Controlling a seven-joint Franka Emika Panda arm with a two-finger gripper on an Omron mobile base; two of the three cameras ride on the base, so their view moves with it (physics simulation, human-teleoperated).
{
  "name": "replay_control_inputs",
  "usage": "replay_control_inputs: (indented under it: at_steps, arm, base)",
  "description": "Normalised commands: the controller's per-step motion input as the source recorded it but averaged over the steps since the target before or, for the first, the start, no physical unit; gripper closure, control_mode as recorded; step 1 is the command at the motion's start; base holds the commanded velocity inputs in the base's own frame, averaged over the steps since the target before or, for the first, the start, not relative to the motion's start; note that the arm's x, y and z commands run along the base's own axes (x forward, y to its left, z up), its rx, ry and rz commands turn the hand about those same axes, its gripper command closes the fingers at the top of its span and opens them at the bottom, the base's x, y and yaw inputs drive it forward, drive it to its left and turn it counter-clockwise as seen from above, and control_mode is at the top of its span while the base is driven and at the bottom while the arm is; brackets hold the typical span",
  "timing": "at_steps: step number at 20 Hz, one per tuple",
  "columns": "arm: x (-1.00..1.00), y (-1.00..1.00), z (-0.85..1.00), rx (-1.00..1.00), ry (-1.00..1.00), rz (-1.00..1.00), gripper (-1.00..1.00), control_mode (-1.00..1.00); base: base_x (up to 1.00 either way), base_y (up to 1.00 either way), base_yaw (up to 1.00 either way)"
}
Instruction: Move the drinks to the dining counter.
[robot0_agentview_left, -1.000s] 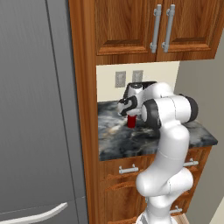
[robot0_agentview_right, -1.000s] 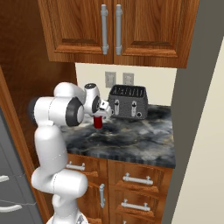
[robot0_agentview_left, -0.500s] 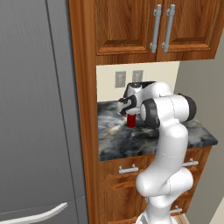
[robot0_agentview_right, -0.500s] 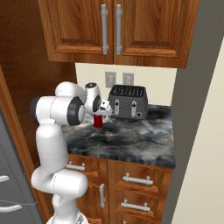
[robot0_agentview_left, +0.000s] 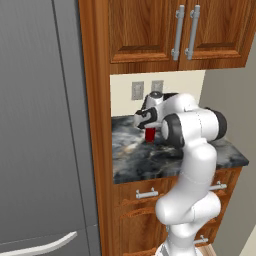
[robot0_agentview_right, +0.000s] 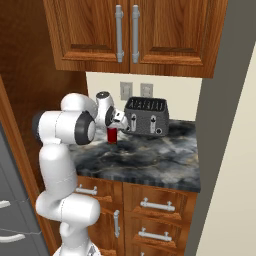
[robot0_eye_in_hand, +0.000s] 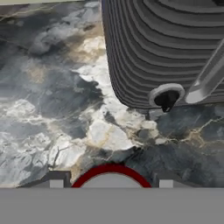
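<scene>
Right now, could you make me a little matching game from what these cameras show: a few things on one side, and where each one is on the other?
Things:
1. can
2. toaster
3. cabinet doors
4. drawers

Places:
A. under the worktop
B. high on the wall, above the sockets
C. at the back of the worktop, beside the can
D. between the tips of the gripper

Pairs: 1-D, 2-C, 3-B, 4-A

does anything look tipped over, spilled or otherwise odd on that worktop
Nothing stands out. The red can is held upright just above the marbled worktop beside the toaster, with the hand around its top. No spill or damage shows on the stone.
</scene>
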Motion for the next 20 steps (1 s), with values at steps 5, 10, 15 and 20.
replay_control_inputs:
  at_steps: [5,10,15,20]
  arm:
    - [-0.22,0.0,0.36,-0.01,-0.37,-0.01,1.0,-1.0]
    - [-0.09,0.0,0.0,0.0,-0.01,0.0,1.0,-1.0]
    - [-0.96,0.0,0.49,0.0,-0.2,0.0,1.0,-1.0]
    - [-1.0,-0.05,0.78,0.04,-0.14,0.0,1.0,-1.0]
  base:
    - [0.0,0.0,0.0]
    - [0.0,0.0,0.0]
    - [0.0,0.0,0.0]
    - [0.0,0.0,0.0]
